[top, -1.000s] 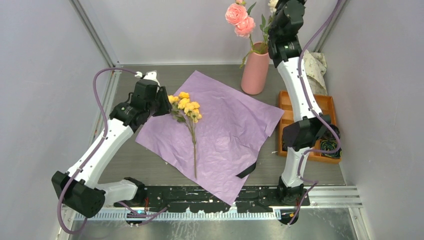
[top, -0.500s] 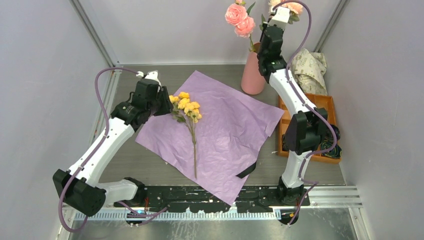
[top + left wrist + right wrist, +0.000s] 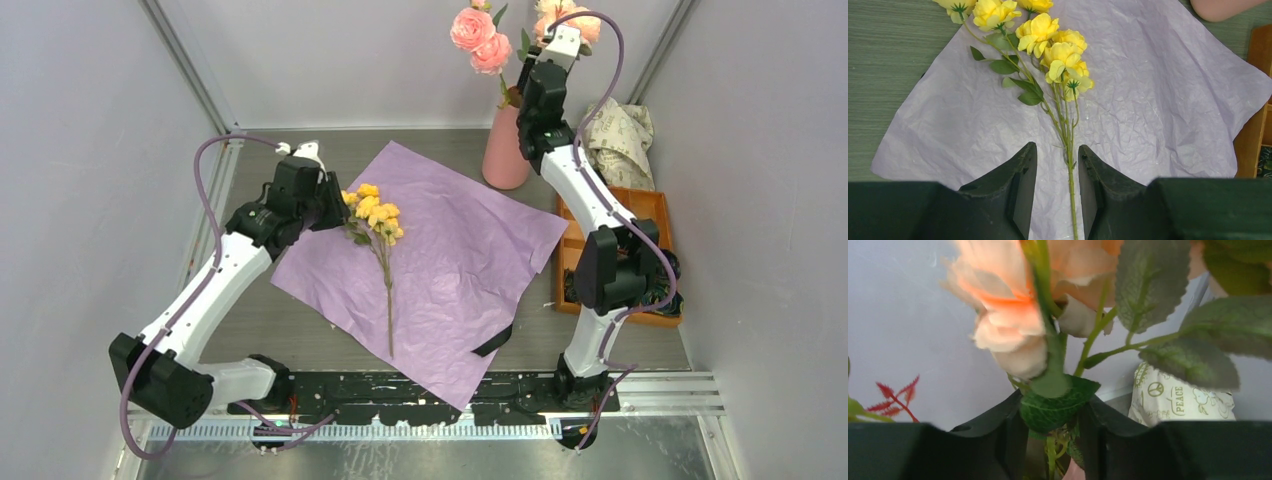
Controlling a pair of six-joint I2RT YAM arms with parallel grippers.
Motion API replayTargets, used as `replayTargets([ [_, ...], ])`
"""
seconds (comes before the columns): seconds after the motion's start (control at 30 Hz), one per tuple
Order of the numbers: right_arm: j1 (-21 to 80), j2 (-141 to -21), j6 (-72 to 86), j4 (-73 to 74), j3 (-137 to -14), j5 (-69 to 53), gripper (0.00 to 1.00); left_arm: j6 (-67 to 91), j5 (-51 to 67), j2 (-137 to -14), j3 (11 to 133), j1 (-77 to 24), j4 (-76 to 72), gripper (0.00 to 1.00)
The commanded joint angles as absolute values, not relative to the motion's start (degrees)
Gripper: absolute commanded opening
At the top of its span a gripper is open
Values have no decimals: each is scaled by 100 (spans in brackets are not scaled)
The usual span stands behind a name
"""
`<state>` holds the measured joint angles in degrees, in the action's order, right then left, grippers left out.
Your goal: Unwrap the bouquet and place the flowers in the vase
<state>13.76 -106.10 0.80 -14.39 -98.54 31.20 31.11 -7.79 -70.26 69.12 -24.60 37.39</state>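
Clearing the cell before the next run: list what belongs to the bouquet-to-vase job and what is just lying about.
Job: vase; pink roses; peach bloom; yellow spray; lilac wrapping paper; black ribbon.
Lying about: orange tray; cream printed paper.

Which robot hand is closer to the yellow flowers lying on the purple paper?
Left. The left gripper sits right beside the yellow flower spray, its stem lying on the paper below the open jaws. The right gripper is far off, up at the tall salmon-pink cylinder vase.
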Motion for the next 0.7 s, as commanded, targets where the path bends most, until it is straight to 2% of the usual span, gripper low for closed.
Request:
replayTargets([
  [0.0, 1389, -10129, 223, -1335, -9641, 3011, 59, 3153, -670, -7065, 6902, -2425, 3378, 37],
  [0.07, 1387, -10020, 237, -1332, -9572, 3015, 71, 3160, -640, -7125, 6891, -2425, 3365, 37],
  [0.27, 1384, -9574, 294, -1246, -9360, 2968, 87, 3216, -467, -7347, 6892, -2430, 3293, 37],
  [0.53, 1389, -8641, 505, -1271, -8940, 2880, 95, 3273, -325, -7803, 6897, -2426, 3210, 37],
  [0.67, 1389, -8106, 660, -1170, -8601, 2811, 96, 3322, -191, -8239, 6930, -2428, 3176, 37],
])
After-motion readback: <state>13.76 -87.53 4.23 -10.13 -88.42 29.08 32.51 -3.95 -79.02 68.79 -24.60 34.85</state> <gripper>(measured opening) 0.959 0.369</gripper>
